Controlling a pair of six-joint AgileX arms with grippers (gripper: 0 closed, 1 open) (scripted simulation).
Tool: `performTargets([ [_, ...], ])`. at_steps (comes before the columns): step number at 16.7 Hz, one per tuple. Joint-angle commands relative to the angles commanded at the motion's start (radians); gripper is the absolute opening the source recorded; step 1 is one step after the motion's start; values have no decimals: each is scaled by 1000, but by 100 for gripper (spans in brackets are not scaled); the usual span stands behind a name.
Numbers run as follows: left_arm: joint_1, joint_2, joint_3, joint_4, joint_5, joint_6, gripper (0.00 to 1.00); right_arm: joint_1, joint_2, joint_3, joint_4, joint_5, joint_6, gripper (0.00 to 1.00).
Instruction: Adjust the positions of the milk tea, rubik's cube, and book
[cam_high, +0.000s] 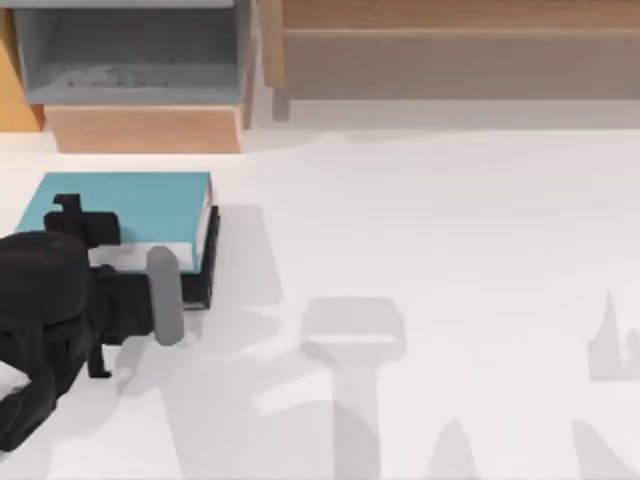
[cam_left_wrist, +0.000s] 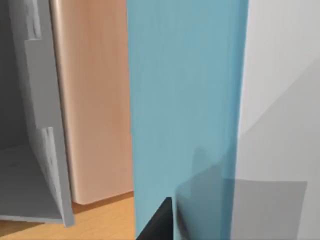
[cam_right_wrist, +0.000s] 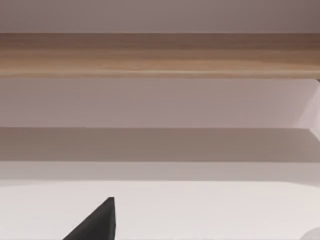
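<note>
- Book (cam_high: 125, 205) under work: teal face up, lying flat at the far left of the counter (cam_high: 430, 220), white page edges and black cover showing along its right side.
- Left end effector (cam_high: 120, 270) right over the book's near edge, arm body covering that part; how far open it stands, and whether it has hold of the book, cannot be told.
- In the left wrist view, teal cover (cam_left_wrist: 185, 100) running straight out ahead of the end effector, to the right of the wooden cabinet (cam_left_wrist: 92, 100) with its grey open compartment (cam_left_wrist: 30, 125).
- Judged progress: early to middle, with the book being handled now; nothing here to confirm that any item sits in a final place.
- Edges: wooden cabinet just beyond the book's far edge, apart by a narrow strip of counter; little room for pushing further away from the end effector.
- Open room: wide bare counter to the end effector's right, reaching to the long wooden shelf (cam_high: 450, 40) at the back.
- Right end effector (cam_right_wrist: 95, 222) facing that shelf across bare counter, idle; finger state cannot be told.
</note>
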Motion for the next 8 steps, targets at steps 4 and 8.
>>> performTargets([
  [4, 0, 0, 0, 0, 0, 0, 38, 0, 0, 0, 0, 0, 0, 100],
  [8, 0, 0, 0, 0, 0, 0, 68, 0, 0, 0, 0, 0, 0, 100],
])
